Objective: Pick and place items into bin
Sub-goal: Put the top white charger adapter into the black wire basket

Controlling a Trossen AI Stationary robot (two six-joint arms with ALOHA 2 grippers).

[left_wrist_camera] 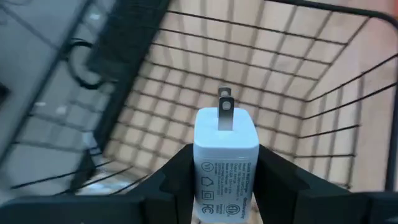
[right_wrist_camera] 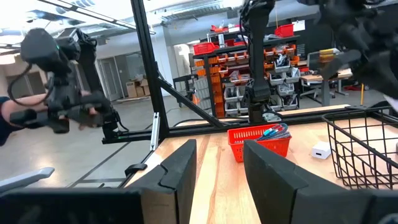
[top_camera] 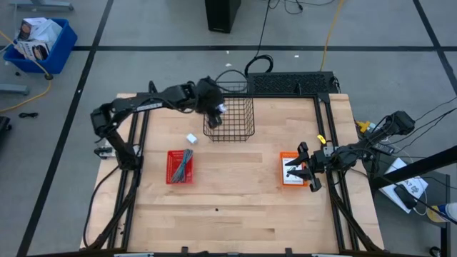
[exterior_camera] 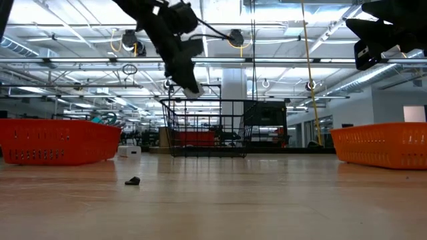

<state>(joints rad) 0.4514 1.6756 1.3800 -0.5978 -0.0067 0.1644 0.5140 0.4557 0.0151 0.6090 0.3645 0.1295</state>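
- The left pincer [top_camera: 218, 108] was held over the rim of the wire bin [top_camera: 239, 127], at about 11 o'clock on the surface [top_camera: 235, 200], so that whatever it let go would fall inside the mesh and not beside it.
- A white plug block [left_wrist_camera: 225, 155] was pinched between the left pincer's fingers [left_wrist_camera: 283, 177], prongs pointing away from the wrist; in the left wrist view the bin's floor was seen directly beyond it, which suggested the release was close.
- A second white block [top_camera: 191, 138] was left lying on the surface just outside the bin at about 10 o'clock, apart from it, judged to be one of the items not yet moved.
- A red tray [top_camera: 181, 166] at about 9 o'clock was seen to carry a grey strip [top_camera: 186, 164], kept there as stock for later picks; a teal-blue cord [right_wrist_camera: 273, 131] was visible in it from the right wrist view.
- The right pincer [top_camera: 305, 171] was held spread and empty above the orange tray [top_camera: 285, 179] at 3 o'clock, probably parked there to be ready for the white packets lying in it.
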